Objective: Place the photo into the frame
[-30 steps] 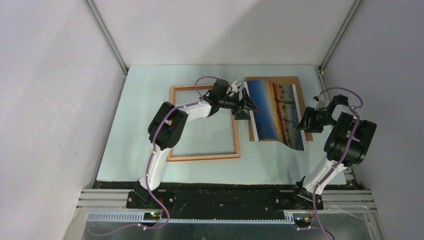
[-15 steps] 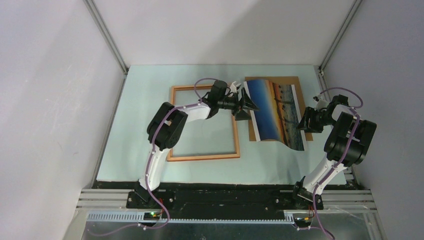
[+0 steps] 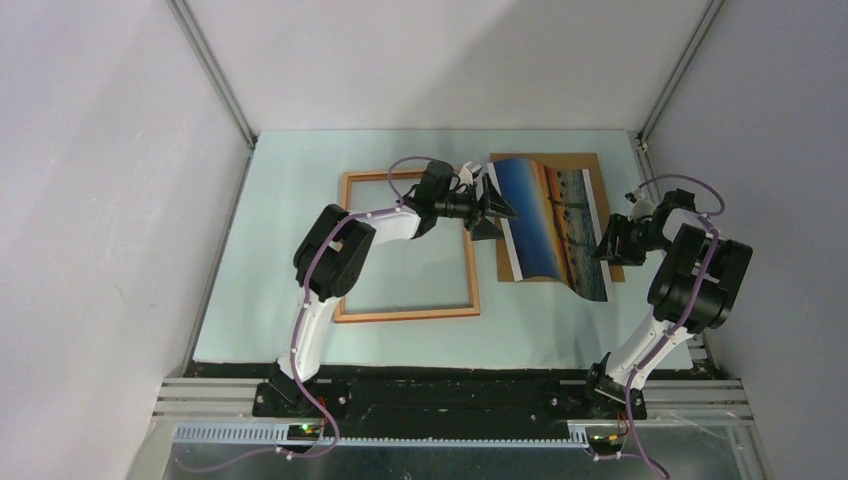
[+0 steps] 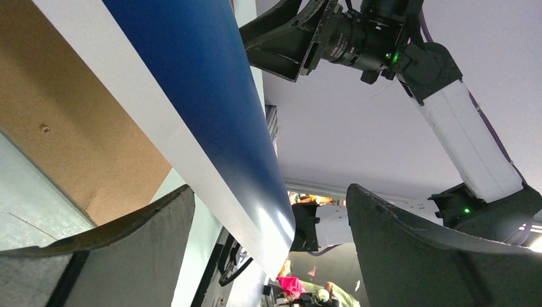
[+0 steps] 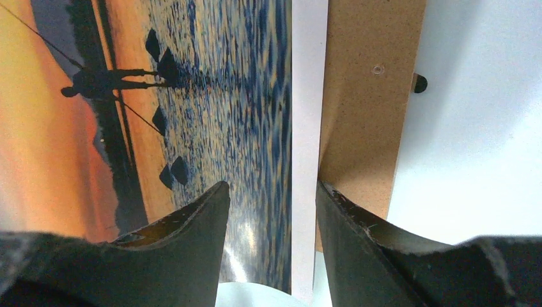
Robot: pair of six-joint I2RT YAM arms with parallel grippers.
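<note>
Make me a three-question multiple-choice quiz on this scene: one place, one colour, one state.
1. The frame lies: A left of the photo; B right of the photo; C on top of the photo.
2. The backing board under the photo is: A green; B black; C brown.
3. The left gripper is: A shut on the frame; B open, the photo's edge between its fingers; C shut on nothing.
Answers: A, the top view shows the frame left of the photo. C, the right wrist view shows brown board. B, the left wrist view shows its fingers wide apart.
</note>
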